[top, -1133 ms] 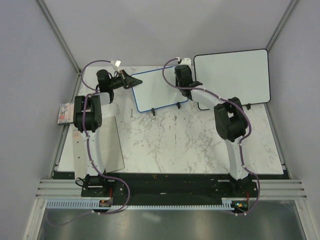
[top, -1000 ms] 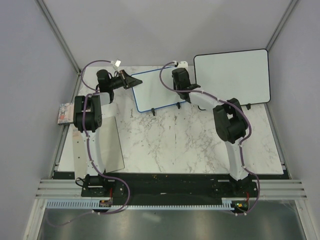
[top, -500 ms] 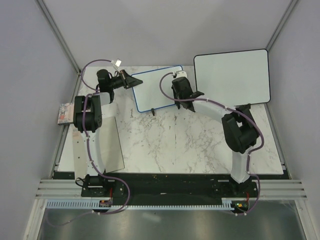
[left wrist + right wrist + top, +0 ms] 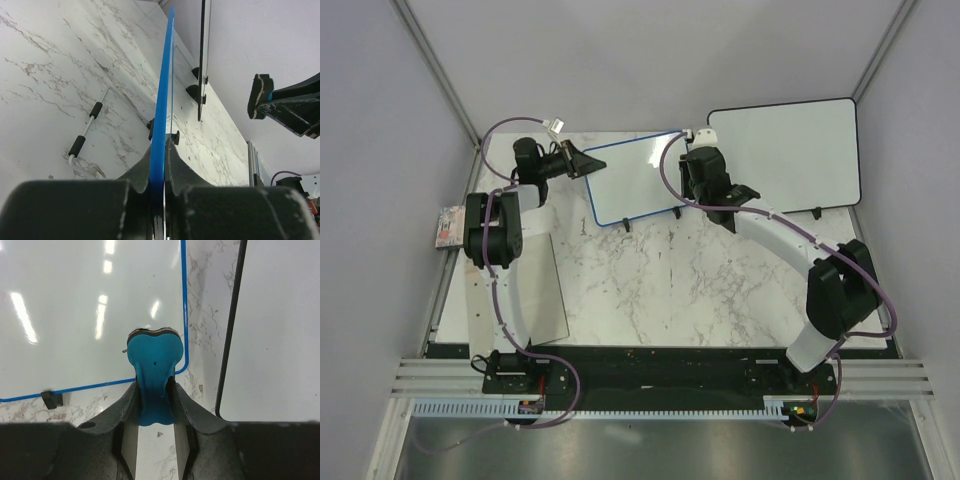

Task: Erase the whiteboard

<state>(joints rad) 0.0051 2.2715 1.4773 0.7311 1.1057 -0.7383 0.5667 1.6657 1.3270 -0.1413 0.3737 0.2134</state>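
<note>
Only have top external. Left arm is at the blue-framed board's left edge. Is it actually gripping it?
Observer: Yes. In the left wrist view the left gripper is shut on the whiteboard, with the thin blue frame pinched between its fingers.
Operator: Right gripper, anything in it? Hidden under the wrist from up here.
Observer: A blue eraser. The right wrist view shows it clamped in the right gripper, sticking out past the fingertips.
</note>
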